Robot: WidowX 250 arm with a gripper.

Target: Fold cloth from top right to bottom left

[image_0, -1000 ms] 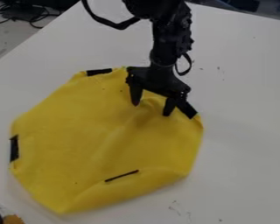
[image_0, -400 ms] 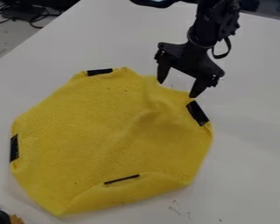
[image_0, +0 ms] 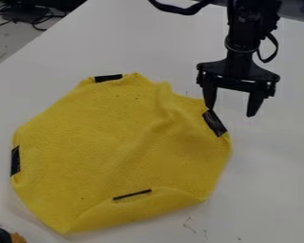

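Right, you have your gripper [image_0: 231, 112] hanging at the upper right of the view, its two fingers spread wide, with nothing held between them. One fingertip comes down right by the black patch [image_0: 214, 123] on the upper right edge of the yellow cloth [image_0: 97, 142]; whether it touches, you can't tell from here. The other points down over the white table [image_0: 269, 175], just off the cloth.

And there's your cloth, spread across the left and middle of the tabletop, not folded in half. You've got a soft ridge running from its top edge down towards the middle, and the bottom edge curls over along the lower right. A second patch [image_0: 108, 78] sits at the top, a third [image_0: 15, 161] on the left edge, and a thin dark strip [image_0: 132, 194] lies by that curl. Off the table's far left corner, you have cables [image_0: 37, 21] on the floor.
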